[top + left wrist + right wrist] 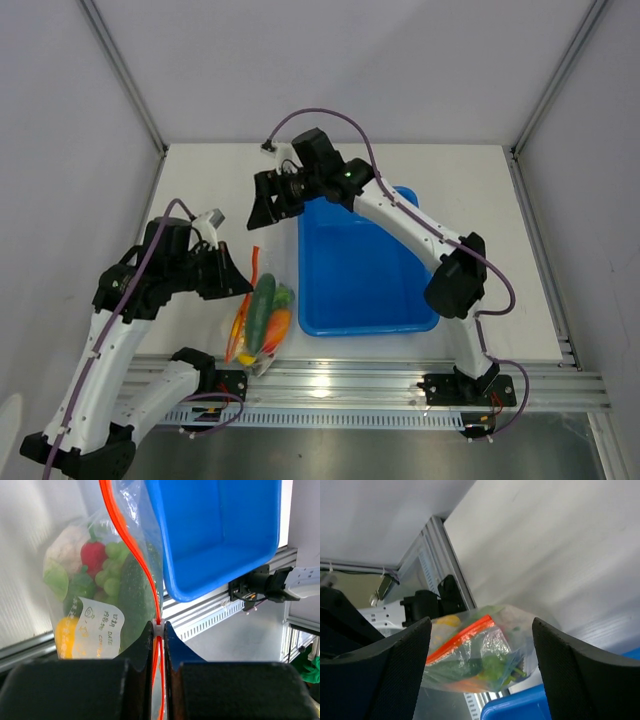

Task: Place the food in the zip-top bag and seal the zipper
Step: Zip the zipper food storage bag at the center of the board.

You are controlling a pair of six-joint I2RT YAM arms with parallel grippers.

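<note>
Step in hand: sealing. L claw (158,630) is clamped on the zipper (131,545). R claw (268,208) is apart, holding nothing, over the table (200,170) near the tub's (220,530) far-left corner.

Rec.: hold the pinch firm and square to the strip, then draw along its full length. R should pin the opp. end so the bag (145,525) doesn't drag.

Bag: clear, floppy, bulging, at the table's near edge, just left of the tub. Food (107,565) is inside: grapes, cauliflower, a red item, yellow fruit, long green veg. Whether the strip is mated throughout: cannot tell.
</note>
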